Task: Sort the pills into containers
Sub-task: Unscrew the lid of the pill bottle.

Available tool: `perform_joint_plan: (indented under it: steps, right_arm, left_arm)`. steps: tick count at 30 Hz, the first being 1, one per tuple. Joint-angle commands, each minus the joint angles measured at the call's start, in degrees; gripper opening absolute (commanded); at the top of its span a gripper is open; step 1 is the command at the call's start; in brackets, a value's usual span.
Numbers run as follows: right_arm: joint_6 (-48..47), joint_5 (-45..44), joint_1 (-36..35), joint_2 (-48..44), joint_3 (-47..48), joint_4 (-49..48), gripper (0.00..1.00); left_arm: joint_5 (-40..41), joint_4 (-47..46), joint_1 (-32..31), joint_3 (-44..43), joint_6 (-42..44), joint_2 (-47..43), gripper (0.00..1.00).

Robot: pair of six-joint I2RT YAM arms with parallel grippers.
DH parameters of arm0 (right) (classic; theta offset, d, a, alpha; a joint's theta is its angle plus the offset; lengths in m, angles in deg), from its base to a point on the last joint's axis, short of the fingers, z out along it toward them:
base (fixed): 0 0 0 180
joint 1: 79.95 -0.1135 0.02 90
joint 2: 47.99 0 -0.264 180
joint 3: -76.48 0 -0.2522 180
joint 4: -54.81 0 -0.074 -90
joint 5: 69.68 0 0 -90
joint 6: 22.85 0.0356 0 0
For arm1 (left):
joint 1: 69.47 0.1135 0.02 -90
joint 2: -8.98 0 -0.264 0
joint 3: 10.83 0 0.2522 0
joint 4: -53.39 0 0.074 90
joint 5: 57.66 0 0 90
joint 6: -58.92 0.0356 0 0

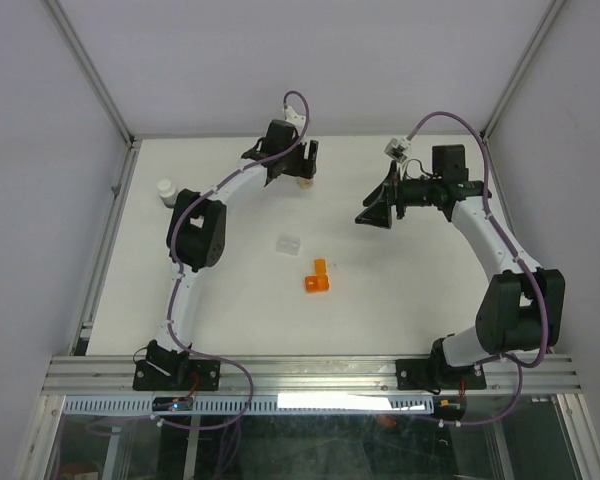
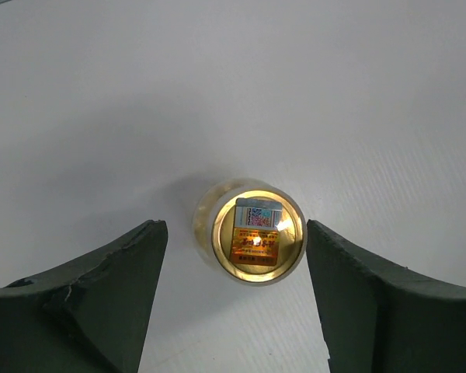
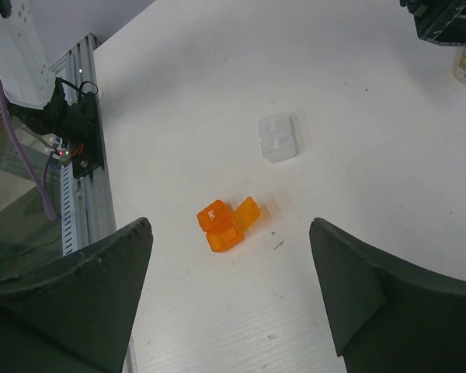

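No legible text (label (image 2: 255, 239) on the vial (image 2: 205, 225): print too small)

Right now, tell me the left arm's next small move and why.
Probably close the left end effector on the vial: it stands upright between the fingers, with gaps showing on both sides, so nothing grips it yet.

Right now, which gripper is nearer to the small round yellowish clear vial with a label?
Left. The left gripper has the small round yellowish vial between its open jaws; the right gripper hovers apart, further right.
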Motion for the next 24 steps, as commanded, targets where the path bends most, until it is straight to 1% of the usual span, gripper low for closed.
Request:
perform_joint_plan:
  steps: [1, 8, 11, 12, 13, 15, 16, 18, 21, 24]
  right_arm:
    - [0.3, 2.3, 0.7, -0.5, 1.8, -0.8, 0.85]
    - [0.6, 3.0, 1.4, -0.7, 1.6, -1.2, 0.85]
    - [0.7, 3.1, 1.8, -0.8, 1.3, -1.4, 0.85]
    - [0.8, 3.2, 1.9, -0.9, 1.3, -1.4, 0.85]
    - [0.9, 3.2, 2.1, -0.8, 1.3, -1.4, 0.85]
    - [0.8, 3.4, 2.3, -0.9, 1.2, -1.5, 0.85]
    - [0.8, 3.5, 2.6, -1.0, 1.1, -1.4, 0.85]
    - [0.6, 3.7, 2.9, -1.2, 0.9, -1.4, 0.85]
    - [-2.1, 3.7, 3.0, -2.2, 0.2, -0.8, 0.85]
    - [-7.4, 3.0, 3.1, -3.8, -0.9, 0.3, 0.85]
  left_arm:
    - [1.7, 0.4, -0.3, -3.6, 2.5, 0.5, 0.72]
    - [1.4, 0.3, -0.3, -5.8, 3.1, 2.9, 0.64]
    - [0.2, 0.1, -0.3, -7.0, 3.6, 3.7, 0.58]
    - [-0.3, -0.1, -0.3, -7.1, 3.9, 3.8, 0.54]
    - [-0.8, -0.4, -0.3, -7.1, 4.2, 3.8, 0.47]
    - [-1.7, -0.9, -0.3, -7.0, 5.0, 3.4, 0.29]
    - [-2.4, -1.2, -0.3, -6.7, 5.6, 2.8, 0.23]
    - [-4.5, -2.5, -0.4, -4.9, 6.8, 0.3, 0.15]
    - [-7.9, -5.9, -0.8, 1.9, 8.7, -6.4, 0.06]
    - [-12.4, -8.0, -2.0, 10.1, 10.4, -14.9, 0.0]
